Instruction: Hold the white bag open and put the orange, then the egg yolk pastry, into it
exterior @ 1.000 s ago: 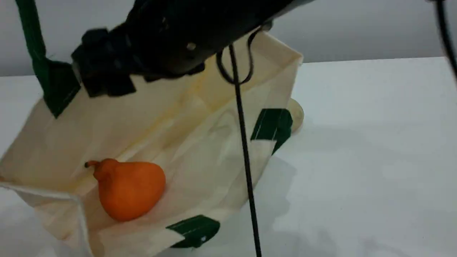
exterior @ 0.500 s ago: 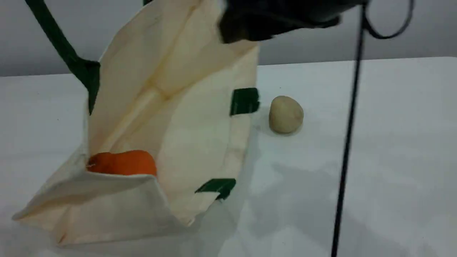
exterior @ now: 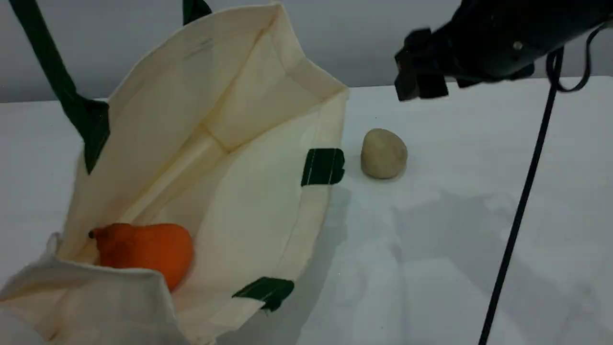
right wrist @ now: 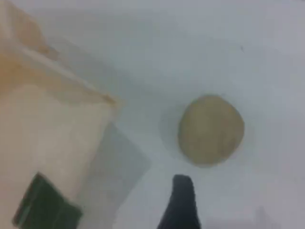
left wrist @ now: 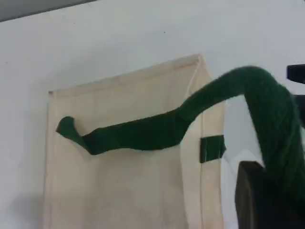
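Since the earlier frame, right gripper (exterior: 421, 81), jaws apart, is hovering above egg yolk pastry (exterior: 383, 154); left gripper (left wrist: 267, 200) is clamping green handle (left wrist: 143, 133) of white bag (exterior: 239, 182) containing orange (exterior: 143, 247).

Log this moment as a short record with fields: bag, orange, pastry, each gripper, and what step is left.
white bag: on the table, mouth open, held up by a dark green handle
orange: inside the bag, lying on its lower wall
egg yolk pastry: on the table beside the bag, outside it, apart from the fabric
left gripper: shut on the handle
right gripper: open, empty, above and to the right of the pastry
step left: pastry not yet picked up or bagged
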